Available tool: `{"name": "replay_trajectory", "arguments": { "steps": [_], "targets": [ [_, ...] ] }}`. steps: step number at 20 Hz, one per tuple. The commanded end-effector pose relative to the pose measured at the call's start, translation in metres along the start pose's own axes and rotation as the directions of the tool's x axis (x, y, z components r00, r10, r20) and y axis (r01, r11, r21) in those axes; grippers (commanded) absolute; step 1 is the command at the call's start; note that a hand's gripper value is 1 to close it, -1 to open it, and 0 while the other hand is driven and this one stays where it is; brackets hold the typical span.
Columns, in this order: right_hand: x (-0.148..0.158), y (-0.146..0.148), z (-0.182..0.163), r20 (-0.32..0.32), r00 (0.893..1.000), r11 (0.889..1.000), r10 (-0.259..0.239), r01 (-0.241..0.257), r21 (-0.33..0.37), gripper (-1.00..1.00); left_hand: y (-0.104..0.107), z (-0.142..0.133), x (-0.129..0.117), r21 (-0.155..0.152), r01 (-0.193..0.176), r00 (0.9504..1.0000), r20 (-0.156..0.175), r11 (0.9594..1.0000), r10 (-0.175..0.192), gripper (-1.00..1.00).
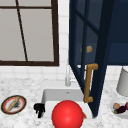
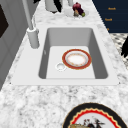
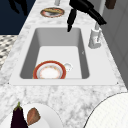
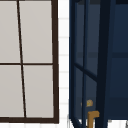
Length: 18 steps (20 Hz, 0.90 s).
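Left hand [image 1: 39, 109] hovers over the sink's [image 1: 57, 95] left rim, fingers loosely extended, holding nothing. Plate [image 1: 23, 103] lies on the counter at its nine o'clock, apart. Judged rigid, breakable, glaze-slick; best gripped at the rim.

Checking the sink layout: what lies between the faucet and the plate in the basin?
Bare basin floor and the small drain, beside the plate, below the faucet, in the right side view.

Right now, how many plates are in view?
3: a red-rimmed plate inside the sink, a dark-rimmed plate on the counter left of it, and a white plate with vegetables on the right.
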Motion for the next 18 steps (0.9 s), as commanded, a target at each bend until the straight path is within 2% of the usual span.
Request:
{"name": "replay_trajectory", "arguments": {
  "steps": [1,3,6,12,13,14,18],
  "targets": [
    [-0.007,0.004,0.0,0.008,1.0,1.0,-0.004,0.004,0.012,-1.0,0.0,0.0,0.0,0.0,0.0,1.0,0.0,1.0,0.0,0.0],
    [-0.021,0.014,0.02,0.048,0.999,1.0,-0.015,0.016,-0.002,-1.0,0.0,0.0,0.0,0.0,0.0,1.0,0.0,1.0,0.0,0.0],
    [-0.031,0.021,0.038,0.065,0.997,0.999,-0.029,0.03,-0.017,-1.0,0.0,0.0,0.0,0.0,0.0,1.0,0.0,1.0,0.0,0.0],
    [-0.051,0.036,0.078,0.071,0.997,0.999,-0.027,0.028,-0.02,-1.0,0.0,0.0,0.0,0.0,0.0,1.0,0.0,1.0,0.0,0.0],
    [-0.053,0.036,0.078,0.066,0.997,0.996,-0.034,0.039,-0.075,-1.0,0.0,0.0,0.0,0.0,0.0,1.0,0.0,1.0,0.0,0.0],
    [-0.053,0.036,0.076,0.088,0.995,0.995,-0.04,0.048,-0.09,-1.0,0.0,0.0,0.0,0.0,0.0,1.0,0.0,1.0,0.0,0.0],
    [-0.059,0.041,0.08,0.174,0.984,0.999,-0.036,0.043,-0.034,-1.0,0.0,0.0,0.0,0.0,0.0,1.0,0.0,1.0,0.0,0.0]
  ]
}}
